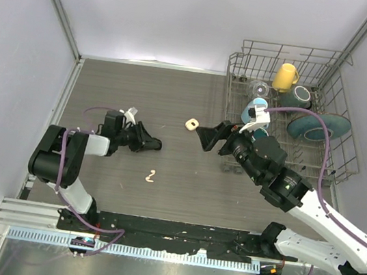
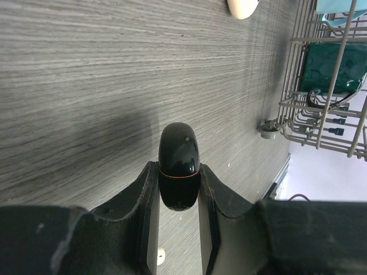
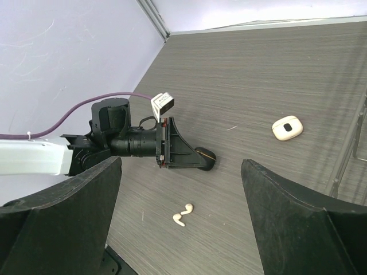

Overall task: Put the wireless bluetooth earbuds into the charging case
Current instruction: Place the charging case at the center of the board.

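Observation:
Two cream-white earbuds (image 1: pixel 151 175) lie touching each other on the table in front of the arms; they also show in the right wrist view (image 3: pixel 183 215). My left gripper (image 1: pixel 157 146) is low over the table and shut on a glossy black oval charging case (image 2: pixel 179 163) with a thin red seam, closed. A cream-white charging case (image 1: pixel 191 123) lies closed further back; it also shows in the right wrist view (image 3: pixel 287 127). My right gripper (image 1: pixel 209 138) is wide open and empty, raised just right of the white case. No black earbuds show.
A wire dish rack (image 1: pixel 228 109) stands at the back right with a yellow mug (image 1: pixel 285 76), a teal bowl (image 1: pixel 318 126) and other cups. Its edge shows in the left wrist view (image 2: pixel 298 109). Purple-grey walls close in the left, back and right sides.

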You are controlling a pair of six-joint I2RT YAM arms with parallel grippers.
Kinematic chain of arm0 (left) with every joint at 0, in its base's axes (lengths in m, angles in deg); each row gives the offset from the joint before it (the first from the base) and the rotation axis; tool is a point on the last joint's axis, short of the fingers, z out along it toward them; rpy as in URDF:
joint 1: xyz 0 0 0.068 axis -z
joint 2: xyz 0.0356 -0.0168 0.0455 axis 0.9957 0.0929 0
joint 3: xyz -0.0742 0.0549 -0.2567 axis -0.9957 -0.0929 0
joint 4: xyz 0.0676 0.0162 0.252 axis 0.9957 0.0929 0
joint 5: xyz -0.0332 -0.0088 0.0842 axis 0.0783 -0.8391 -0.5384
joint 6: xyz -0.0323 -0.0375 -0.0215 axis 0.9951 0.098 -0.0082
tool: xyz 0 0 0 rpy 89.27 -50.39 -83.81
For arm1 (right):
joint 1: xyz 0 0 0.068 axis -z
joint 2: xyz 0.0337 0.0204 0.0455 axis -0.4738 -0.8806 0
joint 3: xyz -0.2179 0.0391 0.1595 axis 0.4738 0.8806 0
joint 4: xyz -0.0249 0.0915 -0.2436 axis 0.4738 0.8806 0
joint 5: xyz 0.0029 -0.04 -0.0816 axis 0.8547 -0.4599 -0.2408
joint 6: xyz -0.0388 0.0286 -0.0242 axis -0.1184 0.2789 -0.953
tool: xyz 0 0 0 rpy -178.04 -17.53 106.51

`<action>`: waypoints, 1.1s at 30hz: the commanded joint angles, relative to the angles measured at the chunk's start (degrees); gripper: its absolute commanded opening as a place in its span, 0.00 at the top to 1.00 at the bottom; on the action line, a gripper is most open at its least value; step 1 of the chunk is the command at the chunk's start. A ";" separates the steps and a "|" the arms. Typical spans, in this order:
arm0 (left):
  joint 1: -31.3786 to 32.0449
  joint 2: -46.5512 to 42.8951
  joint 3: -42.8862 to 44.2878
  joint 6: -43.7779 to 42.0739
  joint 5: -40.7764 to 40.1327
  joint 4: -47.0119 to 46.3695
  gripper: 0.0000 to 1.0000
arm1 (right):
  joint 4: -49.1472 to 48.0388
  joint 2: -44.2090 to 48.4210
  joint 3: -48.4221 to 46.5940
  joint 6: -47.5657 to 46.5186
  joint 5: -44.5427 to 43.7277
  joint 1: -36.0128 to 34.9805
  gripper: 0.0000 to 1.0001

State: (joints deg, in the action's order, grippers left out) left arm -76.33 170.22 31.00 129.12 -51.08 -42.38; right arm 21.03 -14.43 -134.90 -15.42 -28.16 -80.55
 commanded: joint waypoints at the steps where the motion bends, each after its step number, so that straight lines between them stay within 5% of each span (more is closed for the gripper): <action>1: -0.25 1.21 1.92 0.26 1.36 0.05 0.97 | -0.57 -0.44 -1.90 -0.98 0.45 -0.02 0.10; 17: -0.25 2.88 2.27 -1.24 2.33 2.25 0.91 | -0.66 -0.97 -1.72 -1.16 -0.34 -0.02 0.10; 25: -0.16 0.68 3.32 -5.36 -0.75 9.01 0.71 | -0.66 -1.84 -1.98 -1.33 -0.52 -0.02 0.10; 33: -0.16 -3.88 4.47 -8.36 -6.55 16.57 0.69 | -0.66 -2.37 -2.25 -1.34 0.18 -0.02 0.10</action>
State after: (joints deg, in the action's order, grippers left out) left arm -76.33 170.02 33.91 123.70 -53.61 -30.94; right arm 22.26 -17.34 -134.90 -16.08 -28.13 -80.55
